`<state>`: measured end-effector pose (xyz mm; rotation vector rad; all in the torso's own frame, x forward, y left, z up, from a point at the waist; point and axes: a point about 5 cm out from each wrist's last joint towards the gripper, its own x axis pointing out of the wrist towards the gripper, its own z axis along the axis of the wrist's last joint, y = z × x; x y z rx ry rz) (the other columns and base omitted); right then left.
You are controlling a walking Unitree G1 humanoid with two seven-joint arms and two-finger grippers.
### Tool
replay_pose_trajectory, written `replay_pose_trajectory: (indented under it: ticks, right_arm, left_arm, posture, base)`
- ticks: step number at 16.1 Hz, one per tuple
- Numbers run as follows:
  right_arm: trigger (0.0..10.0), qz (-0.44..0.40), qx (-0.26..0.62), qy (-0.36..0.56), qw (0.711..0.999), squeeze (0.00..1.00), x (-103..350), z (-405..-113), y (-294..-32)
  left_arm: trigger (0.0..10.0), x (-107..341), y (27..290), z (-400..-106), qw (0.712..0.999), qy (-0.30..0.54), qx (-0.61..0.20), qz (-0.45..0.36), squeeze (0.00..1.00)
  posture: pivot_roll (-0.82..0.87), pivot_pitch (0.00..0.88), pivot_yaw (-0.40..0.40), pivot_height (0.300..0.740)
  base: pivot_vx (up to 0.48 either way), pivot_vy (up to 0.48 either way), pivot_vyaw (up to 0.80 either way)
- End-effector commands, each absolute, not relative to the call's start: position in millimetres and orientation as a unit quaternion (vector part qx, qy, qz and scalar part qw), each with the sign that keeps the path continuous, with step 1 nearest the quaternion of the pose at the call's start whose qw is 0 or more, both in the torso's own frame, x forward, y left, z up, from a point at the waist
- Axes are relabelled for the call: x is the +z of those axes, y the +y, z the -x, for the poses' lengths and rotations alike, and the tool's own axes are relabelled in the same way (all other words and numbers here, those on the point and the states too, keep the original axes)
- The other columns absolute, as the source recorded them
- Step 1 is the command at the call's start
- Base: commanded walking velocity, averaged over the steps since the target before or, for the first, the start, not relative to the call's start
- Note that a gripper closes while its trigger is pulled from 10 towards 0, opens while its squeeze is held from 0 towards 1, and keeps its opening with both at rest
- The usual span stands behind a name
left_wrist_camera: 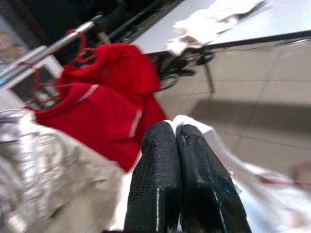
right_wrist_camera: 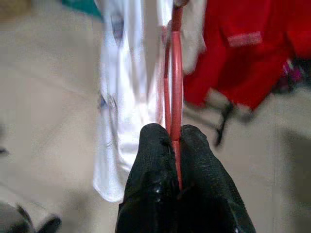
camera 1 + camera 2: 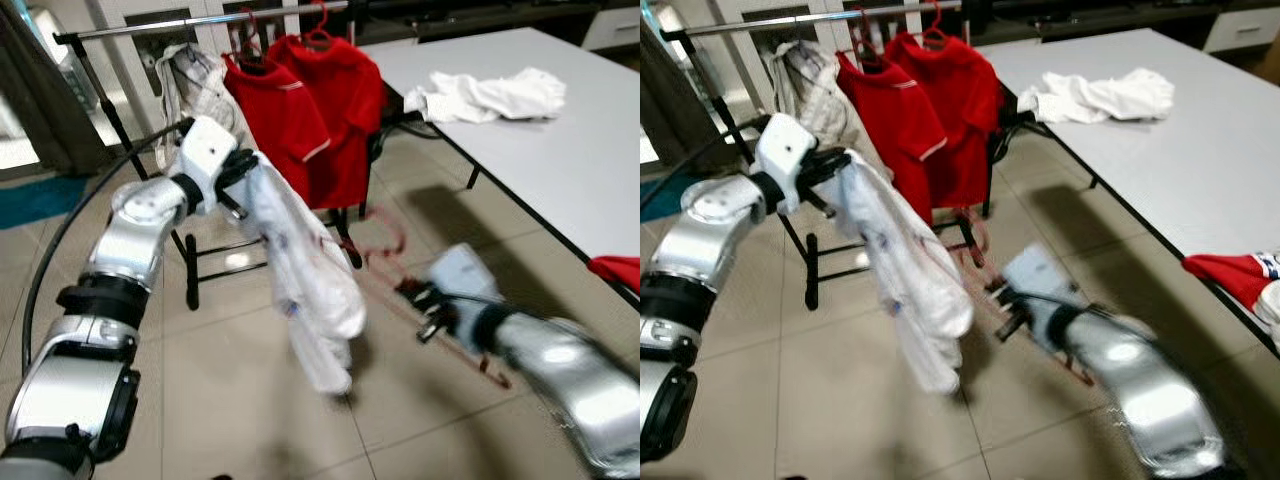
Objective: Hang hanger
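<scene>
Ahead of me stands the black metal clothes rail (image 3: 200, 22) with two red shirts (image 3: 305, 115) and a pale patterned garment (image 3: 195, 80) already hanging on it; beside it, the long white tabletop (image 3: 560, 140) carries a crumpled white cloth (image 3: 485, 95). My left hand (image 3: 235, 175) has its fingers pressed together on the top of a limp white garment (image 3: 305, 280), held up just short of the rail. My right hand (image 2: 175, 160) pinches the thin red plastic hanger (image 2: 174, 73), low beside the garment. To do this well, I judge I should thread the hanger into the neck opening first, keep the cloth taut, then lift its hook over a bare stretch of rail.
</scene>
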<state>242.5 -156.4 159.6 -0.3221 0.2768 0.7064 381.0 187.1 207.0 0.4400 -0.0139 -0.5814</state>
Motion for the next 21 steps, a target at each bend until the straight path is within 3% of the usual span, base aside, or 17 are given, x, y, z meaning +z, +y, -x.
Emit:
replay_pose_trajectory:
  ticks: [1,7,12,17,18,21]
  right_arm:
    - [10.0,0.144,0.373,0.096,0.912,0.00,175.2,-236.9,-155.6]
    - [10.0,0.125,0.398,0.072,0.906,0.00,184.5,-232.3,-154.7]
    - [10.0,0.104,0.369,0.052,0.922,0.00,185.6,-241.2,-148.1]
    - [10.0,0.083,0.305,0.050,0.947,0.00,184.5,-252.4,-139.2]
    - [10.0,0.064,0.260,0.053,0.962,0.00,180.4,-257.7,-133.8]
    - [10.0,0.066,0.223,0.047,0.972,0.00,176.3,-261.1,-120.8]
  left_arm:
    - [0.0,220.0,186.8,-382.0,0.929,-0.029,-0.303,-0.209,0.00]
    - [0.0,221.2,174.7,-375.1,0.901,-0.041,-0.395,-0.174,0.00]
    - [0.0,217.0,173.6,-366.8,0.878,-0.027,-0.448,-0.167,0.00]
    - [0.0,215.6,173.7,-369.4,0.884,-0.020,-0.427,-0.188,0.00]
    - [0.0,215.7,175.7,-372.8,0.897,-0.022,-0.395,-0.194,0.00]
    - [0.0,220.6,170.8,-374.9,0.911,-0.051,-0.362,-0.190,0.00]
  posture:
    - [-0.13,0.000,0.106,0.740]
    - [-0.13,0.000,0.105,0.740]
    - [-0.13,0.000,0.097,0.740]
    - [-0.13,0.000,0.097,0.740]
    - [-0.13,0.000,0.097,0.740]
    - [-0.13,0.000,0.103,0.740]
  base:
    - [0.000,0.000,0.00]
    - [0.000,0.000,0.00]
    - [0.000,0.000,0.00]
    - [0.000,0.000,0.00]
    - [0.000,0.000,0.00]
    - [0.000,0.000,0.00]
